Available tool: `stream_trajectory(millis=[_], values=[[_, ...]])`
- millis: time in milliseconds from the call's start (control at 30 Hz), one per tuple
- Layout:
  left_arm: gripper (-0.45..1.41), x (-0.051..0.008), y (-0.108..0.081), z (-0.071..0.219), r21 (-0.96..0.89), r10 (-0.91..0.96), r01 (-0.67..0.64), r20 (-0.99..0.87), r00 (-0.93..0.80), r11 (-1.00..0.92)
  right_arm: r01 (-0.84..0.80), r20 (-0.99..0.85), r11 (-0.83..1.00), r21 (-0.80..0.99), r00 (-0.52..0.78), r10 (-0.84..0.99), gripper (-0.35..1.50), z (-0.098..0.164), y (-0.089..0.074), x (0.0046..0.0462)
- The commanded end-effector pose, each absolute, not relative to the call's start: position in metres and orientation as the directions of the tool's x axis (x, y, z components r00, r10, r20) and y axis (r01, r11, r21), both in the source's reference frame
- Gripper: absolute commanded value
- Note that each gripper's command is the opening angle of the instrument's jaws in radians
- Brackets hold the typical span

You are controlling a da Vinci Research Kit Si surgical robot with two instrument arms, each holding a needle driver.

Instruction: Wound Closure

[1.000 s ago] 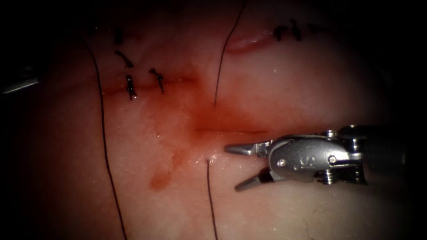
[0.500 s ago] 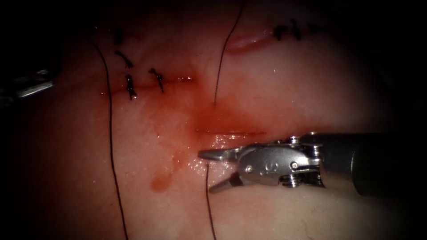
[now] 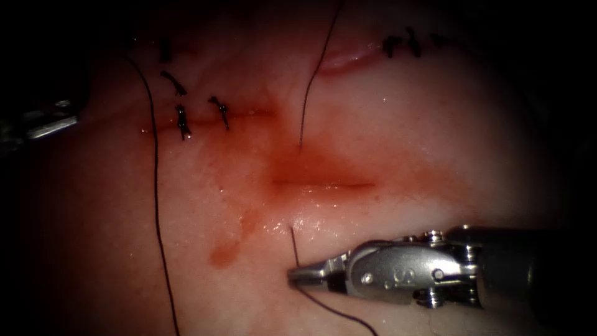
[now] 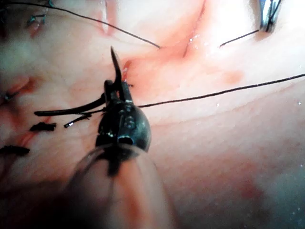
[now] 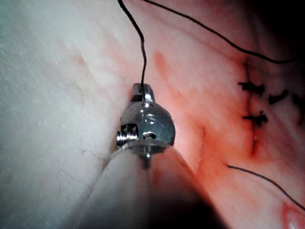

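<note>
The cut runs across the reddened tissue. A dark thread comes out of the tissue just below the cut's left end. My right tool is shut on this thread a short way from where it emerges. The right wrist view shows the same grip, jaws closed on the thread. My left tool lies far left of the cut. Its jaws are shut on the curved needle, whose point sticks out past them, above the tissue.
A second thread enters the tissue above the cut. A long strand runs down the left side. Knotted stitches sit upper left, with more stitches at the top right. Red fluid stains the tissue.
The right tool moved left to the thread with open jaws, closed on it, and dropped lower in the picture, bending the thread. The left tool edged slightly into view.
</note>
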State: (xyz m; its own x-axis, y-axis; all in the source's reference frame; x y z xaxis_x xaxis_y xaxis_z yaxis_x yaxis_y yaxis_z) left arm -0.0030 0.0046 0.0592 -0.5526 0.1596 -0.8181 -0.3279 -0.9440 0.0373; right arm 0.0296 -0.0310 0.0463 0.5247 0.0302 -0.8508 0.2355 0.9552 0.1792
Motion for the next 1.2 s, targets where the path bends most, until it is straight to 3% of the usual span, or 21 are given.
stream_trajectory(millis=[33, 767, 800, 867, 900, 1000, 1200], values=[[-0.45, -0.0036, 0.005, 0.060, 0.037, 0.158, -0.327, -0.820, -0.550, -0.944, 0.272, -0.860, 0.946, 0.176, 0.510, 0.014, -0.35, 0.044, -0.032, 0.0311], [-0.45, -0.0039, 0.005, 0.060, 0.037, 0.156, -0.319, -0.817, -0.555, -0.947, 0.663, -0.926, 0.728, 0.175, 0.362, -0.108, -0.35, 0.036, -0.040, 0.0307], [-0.45, -0.0039, 0.005, 0.060, 0.037, 0.156, -0.319, -0.817, -0.555, -0.947, 0.644, -0.926, 0.747, 0.165, 0.362, -0.107, -0.01, 0.036, -0.040, 0.0309], [-0.45, -0.0039, 0.005, 0.060, 0.037, 0.155, -0.319, -0.817, -0.556, -0.947, 0.551, -0.923, 0.824, 0.131, 0.371, -0.101, 0.94, 0.036, -0.038, 0.0314], [-0.45, -0.0039, 0.005, 0.060, 0.037, 0.155, -0.319, -0.817, -0.556, -0.947, 0.502, -0.920, 0.857, 0.119, 0.381, -0.095, 1.13, 0.036, -0.036, 0.0315], [-0.45, -0.0040, 0.005, 0.060, 0.037, 0.155, -0.320, -0.817, -0.556, -0.947, 0.338, -0.912, 0.934, 0.116, 0.409, -0.035, 1.31, 0.036, -0.033, 0.0314], [-0.45, -0.0040, 0.005, 0.060, 0.037, 0.156, -0.320, -0.816, -0.556, -0.947, 0.092, -0.905, 0.996, 0.002, 0.423, -0.037, 1.36, 0.040, -0.026, 0.0290]])
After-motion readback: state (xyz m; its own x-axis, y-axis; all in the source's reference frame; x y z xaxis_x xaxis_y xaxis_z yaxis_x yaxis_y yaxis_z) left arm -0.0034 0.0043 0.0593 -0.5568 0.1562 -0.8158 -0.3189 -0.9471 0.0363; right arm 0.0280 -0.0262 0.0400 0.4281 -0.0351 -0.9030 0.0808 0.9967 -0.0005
